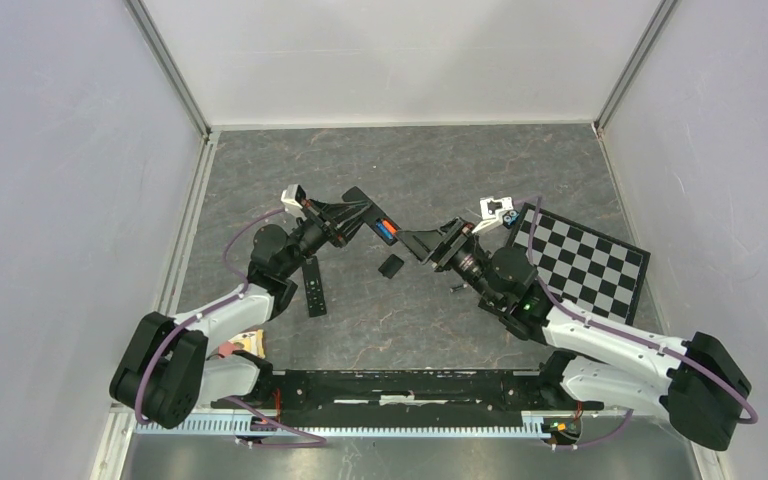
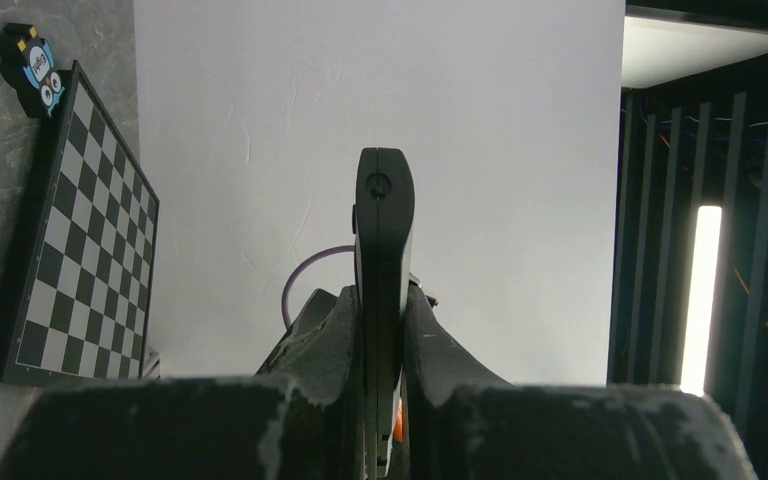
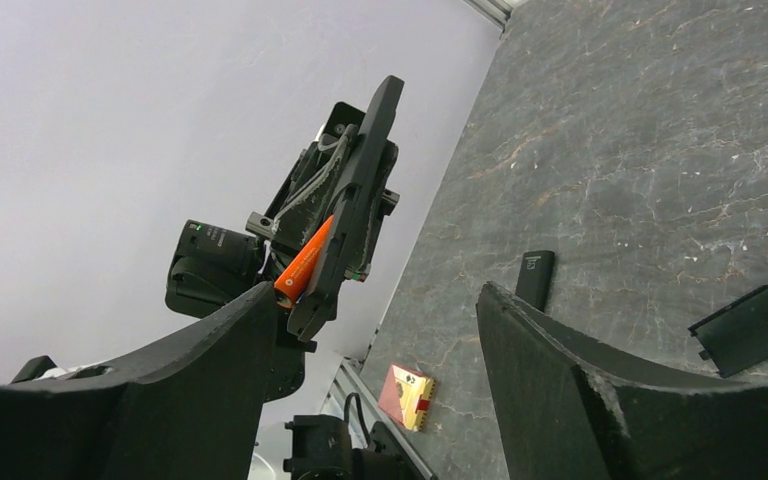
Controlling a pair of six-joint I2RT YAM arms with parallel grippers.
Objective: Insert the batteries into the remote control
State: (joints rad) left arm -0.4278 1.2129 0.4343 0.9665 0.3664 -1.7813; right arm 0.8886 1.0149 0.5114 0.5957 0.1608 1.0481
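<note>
My left gripper [image 1: 352, 212] is shut on the black remote control [image 1: 368, 219] and holds it above the table. In the left wrist view the remote [image 2: 384, 220] stands edge-on between the fingers of that gripper [image 2: 383, 300]. An orange battery [image 1: 389, 233] and a blue one lie side by side in its open bay. The right wrist view shows the orange battery [image 3: 303, 262] on the remote [image 3: 360, 190]. My right gripper [image 1: 412, 243] is open and empty just right of the remote; its gap [image 3: 375, 292] frames the remote, table and wall. A tiny dark cylinder [image 1: 457, 288] lies on the table.
A small flat black cover [image 1: 391, 266] [image 3: 750, 328] lies on the table below the grippers. A second black remote [image 1: 312, 286] [image 3: 535, 277] lies to the left. A checkerboard [image 1: 585, 262] sits at the right, a small black and blue figure [image 1: 497, 210] beside it. A red-and-yellow box [image 3: 410, 395] lies near the left base.
</note>
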